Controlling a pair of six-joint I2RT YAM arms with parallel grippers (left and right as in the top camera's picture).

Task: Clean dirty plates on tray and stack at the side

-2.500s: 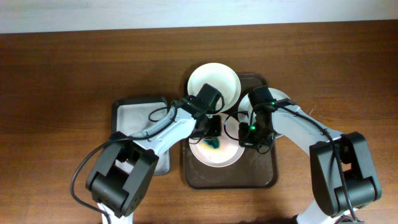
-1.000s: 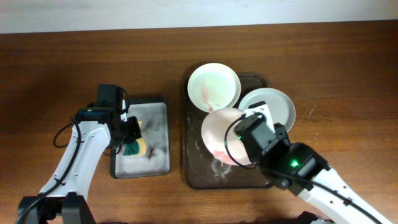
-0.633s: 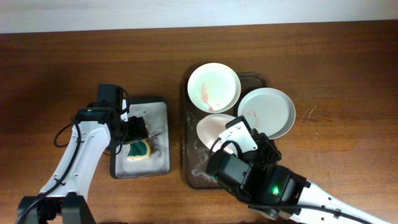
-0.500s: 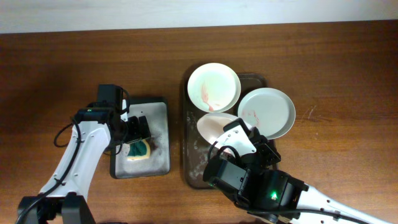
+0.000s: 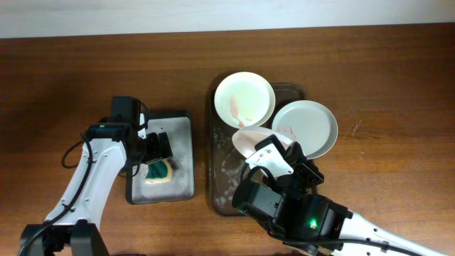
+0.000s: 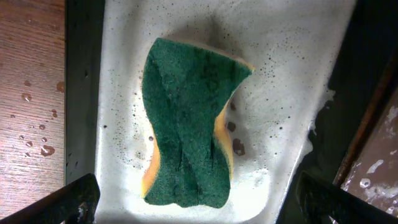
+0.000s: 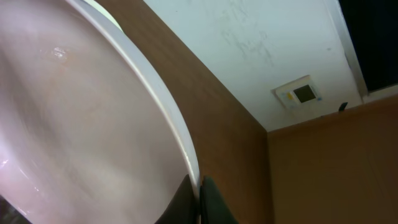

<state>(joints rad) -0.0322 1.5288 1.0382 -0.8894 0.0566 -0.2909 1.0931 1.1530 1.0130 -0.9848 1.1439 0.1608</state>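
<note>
I'm mid-carry: right gripper (image 7: 198,190) clamped on cream plate (image 7: 87,124), left gripper (image 6: 208,199) spread above sponge (image 6: 186,124); next, stack it beside tray (image 5: 221,181).

I see wet brown tray (image 5: 222,193); cream plate (image 5: 244,99), red-smeared, at its far-left corner; grey-green plate (image 5: 308,126) overhanging right rim; 3rd plate (image 5: 249,140) tilted above centre.

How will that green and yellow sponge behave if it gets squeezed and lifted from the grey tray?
Probably soft: the sponge looks pinched in at its waist. Likely soaked and slippery, since suds fleck the grey tray around it.
</note>
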